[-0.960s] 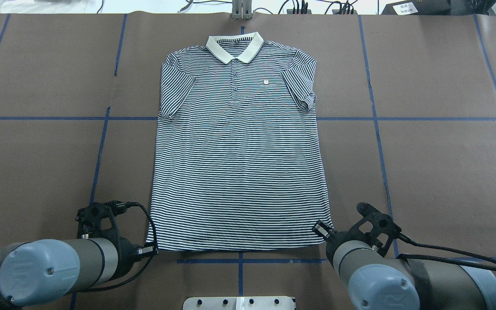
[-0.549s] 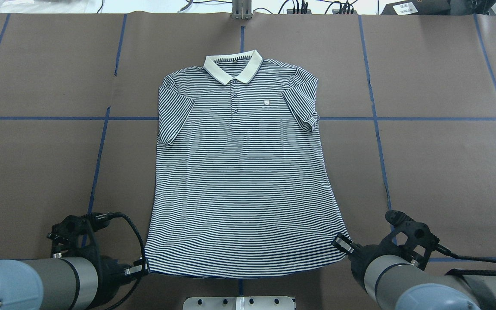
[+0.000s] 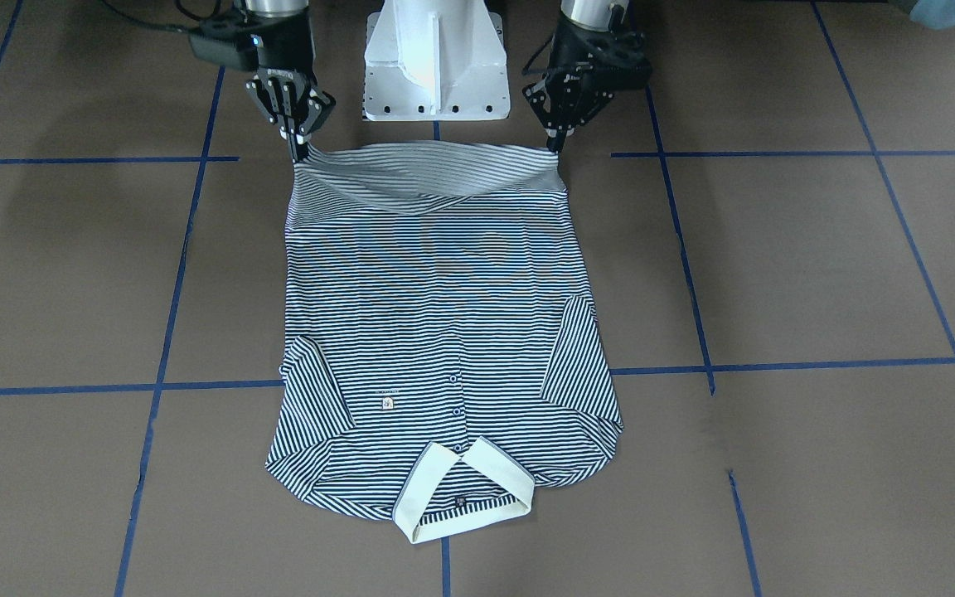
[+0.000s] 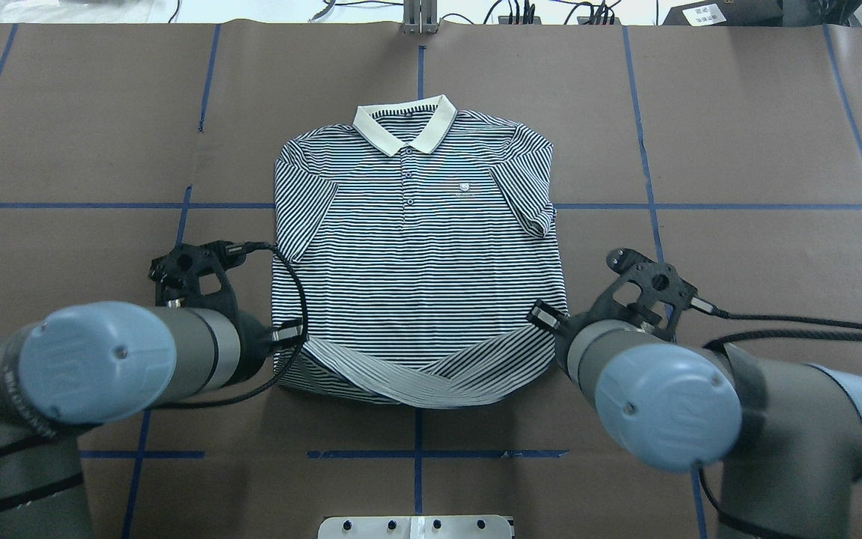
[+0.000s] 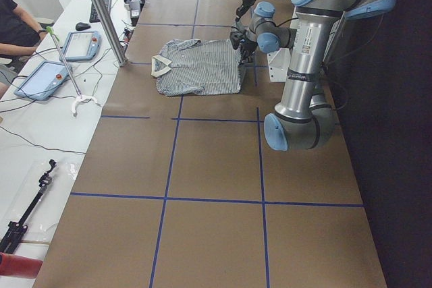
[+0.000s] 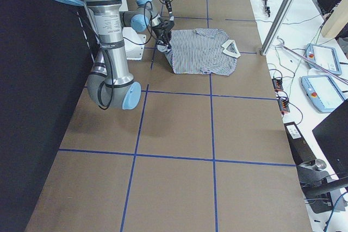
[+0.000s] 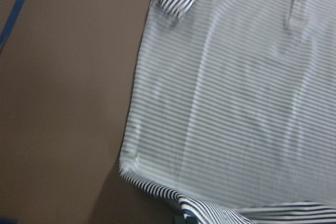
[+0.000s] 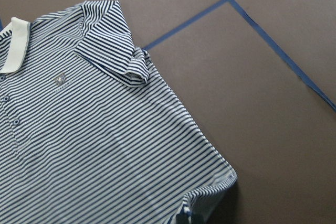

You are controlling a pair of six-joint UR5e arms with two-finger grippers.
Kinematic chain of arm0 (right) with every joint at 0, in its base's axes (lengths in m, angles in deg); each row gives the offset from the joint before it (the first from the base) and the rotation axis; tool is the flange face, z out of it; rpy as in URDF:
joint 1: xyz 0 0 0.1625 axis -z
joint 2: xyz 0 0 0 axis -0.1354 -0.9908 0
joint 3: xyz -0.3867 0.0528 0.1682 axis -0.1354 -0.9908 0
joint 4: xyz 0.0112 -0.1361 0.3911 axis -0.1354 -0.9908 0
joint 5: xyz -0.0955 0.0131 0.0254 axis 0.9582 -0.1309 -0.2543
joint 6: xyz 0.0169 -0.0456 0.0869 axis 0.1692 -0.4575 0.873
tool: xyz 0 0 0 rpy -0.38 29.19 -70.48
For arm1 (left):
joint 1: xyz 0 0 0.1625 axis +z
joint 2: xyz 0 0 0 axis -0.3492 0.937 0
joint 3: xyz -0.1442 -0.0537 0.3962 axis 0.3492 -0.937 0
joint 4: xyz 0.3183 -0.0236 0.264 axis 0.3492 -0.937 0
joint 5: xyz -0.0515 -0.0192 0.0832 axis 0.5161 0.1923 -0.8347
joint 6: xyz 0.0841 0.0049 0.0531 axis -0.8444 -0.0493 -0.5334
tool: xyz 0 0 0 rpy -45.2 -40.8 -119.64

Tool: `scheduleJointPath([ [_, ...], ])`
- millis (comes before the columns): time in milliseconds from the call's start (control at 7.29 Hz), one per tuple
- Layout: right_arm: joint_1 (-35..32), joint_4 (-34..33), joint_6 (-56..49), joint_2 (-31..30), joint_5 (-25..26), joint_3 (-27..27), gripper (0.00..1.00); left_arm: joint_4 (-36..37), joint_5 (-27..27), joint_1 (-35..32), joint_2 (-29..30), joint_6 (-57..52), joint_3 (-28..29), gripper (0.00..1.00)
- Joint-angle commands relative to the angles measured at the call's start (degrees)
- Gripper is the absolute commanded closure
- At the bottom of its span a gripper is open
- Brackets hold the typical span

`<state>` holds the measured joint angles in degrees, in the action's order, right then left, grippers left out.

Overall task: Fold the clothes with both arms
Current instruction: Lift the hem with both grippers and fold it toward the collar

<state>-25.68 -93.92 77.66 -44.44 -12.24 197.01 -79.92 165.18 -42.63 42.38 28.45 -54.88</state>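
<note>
The striped polo shirt (image 3: 436,315) lies face up on the brown table, its cream collar (image 4: 405,127) at the far end. Its hem is raised off the table and sags in the middle, showing the pale inside of the fabric (image 4: 431,378). My left gripper (image 3: 558,148) is shut on one hem corner. My right gripper (image 3: 298,151) is shut on the other. In the overhead view the left arm (image 4: 102,359) and right arm (image 4: 663,404) flank the shirt's lower part and cover the fingers. Both wrist views show the shirt (image 7: 252,103) (image 8: 94,145) from the hem side.
The white pedestal base (image 3: 436,66) stands just behind the lifted hem. Blue tape lines (image 4: 416,453) cross the brown table cover. A metal post (image 4: 420,15) rises at the far edge. Tablets (image 5: 81,45) and a seated person (image 5: 13,25) are beyond the table's far side.
Both grippers first dragged the shirt toward the robot by the hem. They have now lifted the hem and carried it forward, so the lower part of the shirt starts to double over.
</note>
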Motion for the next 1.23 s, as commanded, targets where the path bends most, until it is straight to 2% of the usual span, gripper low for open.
scheduleJointPath([
  [0, -9.49, 7.17, -10.11, 3.51, -2.79, -13.71, 1.0, -9.31, -0.11, -9.14, 1.95, -7.92, 11.42, 1.0],
  [137, -14.31, 13.83, -14.06, 6.99, -5.84, -21.69, 1.0, -13.62, -0.2, -12.23, 3.52, -12.72, 16.0, 1.0],
  [274, -18.19, 16.85, -16.88, 9.2, -8.48, -28.03, 1.0, -15.23, -0.2, -14.87, 5.37, -13.63, 19.87, 1.0],
  [412, -20.14, 18.36, -19.78, 10.96, -8.68, -32.7, 1.0, -17.68, -0.37, -15.33, 6.6, -13.73, 24.52, 1.0],
  [549, -21.38, 20.46, -21.9, 14.2, -9.73, -39.1, 1.0, -23.36, -0.46, -15.95, 7.57, -13.64, 29.7, 1.0],
  [686, -21.65, 25.79, -21.92, 17.02, -9.82, -46.3, 1.0, -26.12, -0.46, -16.91, 9.06, -13.9, 33.58, 1.0],
  [823, -22.61, 30.11, -22.62, 18.26, -10.26, -51.07, 1.0, -26.23, -1.16, -17.88, 11.86, -14.43, 37.54, 1.0],
  [960, -23.32, 30.5, -23.23, 21.49, -10.96, -54.86, 1.0, -26.49, -4.12, -17.89, 13.8, -16.35, 41.14, 1.0],
  [1098, -23.67, 30.68, -23.41, 22.13, -11.05, -56.55, 1.0, -27.02, -4.68, -17.97, 14.61, -16.63, 42.92, 1.0],
])
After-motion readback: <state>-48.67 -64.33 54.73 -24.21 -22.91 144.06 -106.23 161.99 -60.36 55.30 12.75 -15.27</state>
